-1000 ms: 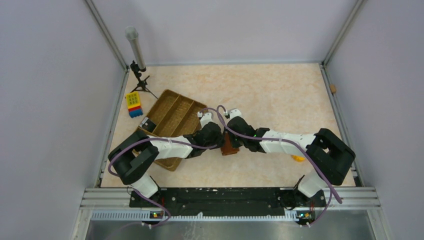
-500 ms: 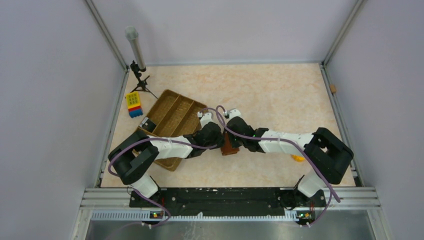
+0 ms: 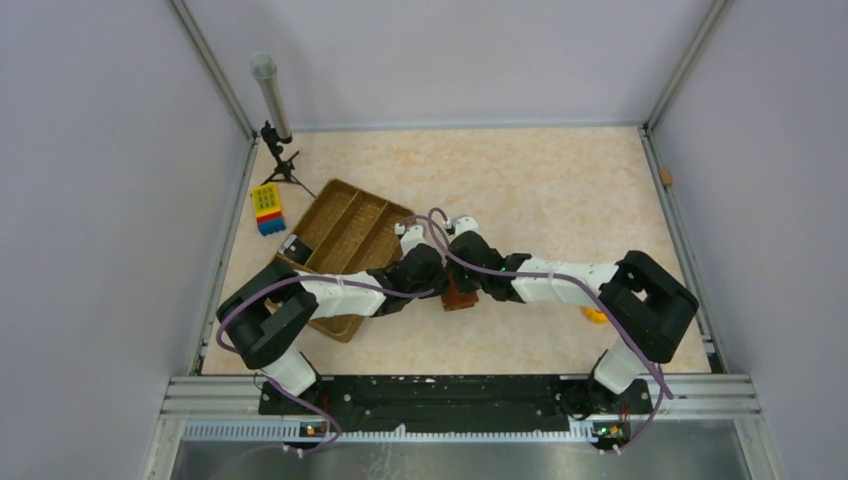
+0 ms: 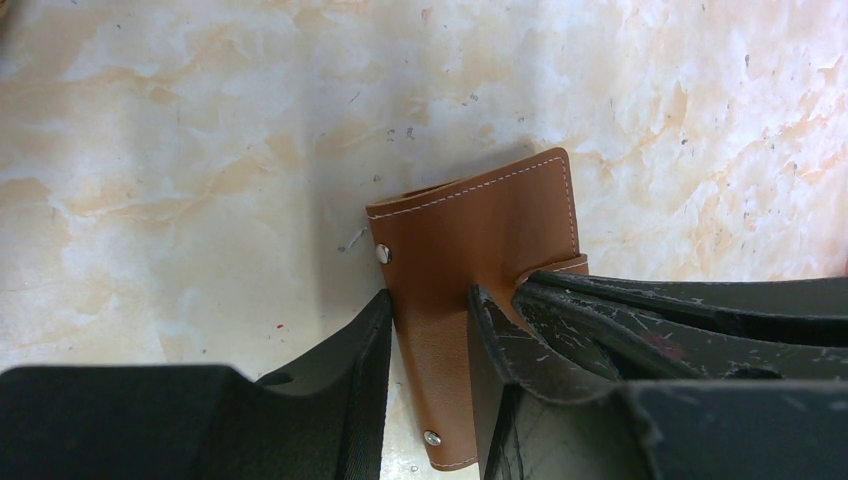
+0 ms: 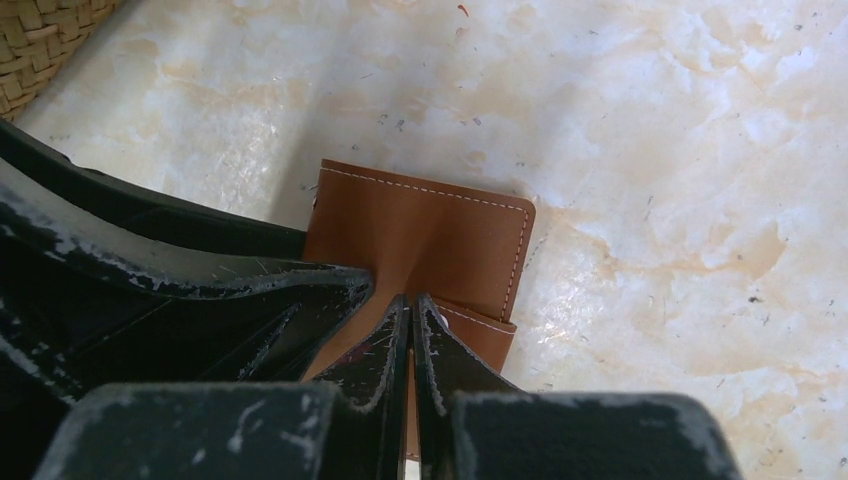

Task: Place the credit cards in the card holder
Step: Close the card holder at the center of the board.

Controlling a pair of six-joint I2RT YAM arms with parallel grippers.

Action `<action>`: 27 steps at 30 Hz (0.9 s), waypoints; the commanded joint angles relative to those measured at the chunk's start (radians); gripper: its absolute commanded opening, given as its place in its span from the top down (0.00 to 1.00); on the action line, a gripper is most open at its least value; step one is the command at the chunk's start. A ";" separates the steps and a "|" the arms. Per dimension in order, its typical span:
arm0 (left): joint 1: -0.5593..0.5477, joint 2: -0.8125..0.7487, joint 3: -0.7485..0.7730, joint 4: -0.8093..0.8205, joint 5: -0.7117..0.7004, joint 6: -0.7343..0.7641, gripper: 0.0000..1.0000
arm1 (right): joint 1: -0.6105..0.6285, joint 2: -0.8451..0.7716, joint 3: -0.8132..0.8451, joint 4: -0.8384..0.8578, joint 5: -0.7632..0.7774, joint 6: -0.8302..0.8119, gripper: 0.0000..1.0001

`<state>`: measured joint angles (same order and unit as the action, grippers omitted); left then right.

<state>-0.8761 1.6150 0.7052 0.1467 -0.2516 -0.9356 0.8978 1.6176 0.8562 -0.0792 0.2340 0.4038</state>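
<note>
The card holder [image 3: 461, 297], a small brown leather-like wallet with white stitching, lies on the marble-patterned table between the two arms. In the left wrist view the card holder [image 4: 480, 230] sits at my fingertips. The left gripper [image 4: 430, 295] is shut on its lower half, one finger at its left edge, the other on its face. My right gripper [image 5: 410, 298] is shut, its fingertips pressed together against the card holder [image 5: 430, 230] at the edge of its flap. The right gripper's fingers [image 4: 650, 315] also reach in from the right in the left wrist view. No credit cards are in view.
A large woven compartmented tray [image 3: 372, 196] lies left of the holder, partly under the left arm; its corner [image 5: 40, 40] shows in the right wrist view. A yellow-and-blue block [image 3: 267, 208] and a small tripod with a tube [image 3: 275, 100] stand at the far left. A small yellow object [image 3: 596, 317] lies by the right arm.
The right arm's elbow and forearm have shifted a little to the left. The holder and the left arm have stayed in place.
</note>
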 commanded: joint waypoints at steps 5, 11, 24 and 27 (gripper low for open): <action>0.000 0.052 -0.015 -0.127 -0.006 0.031 0.66 | -0.004 0.013 -0.016 -0.052 -0.002 0.081 1.00; 0.000 0.054 -0.013 -0.129 -0.005 0.031 0.66 | -0.006 -0.039 -0.092 -0.050 0.050 0.212 1.00; 0.000 0.057 -0.010 -0.133 -0.011 0.025 0.66 | -0.013 -0.041 -0.290 0.086 0.079 0.463 1.00; 0.000 0.057 -0.010 -0.134 -0.010 0.024 0.66 | -0.003 -0.047 -0.316 0.103 0.113 0.506 1.00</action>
<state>-0.8768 1.6245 0.7128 0.1490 -0.2516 -0.9352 0.8917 1.5383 0.6277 0.1848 0.3004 0.8417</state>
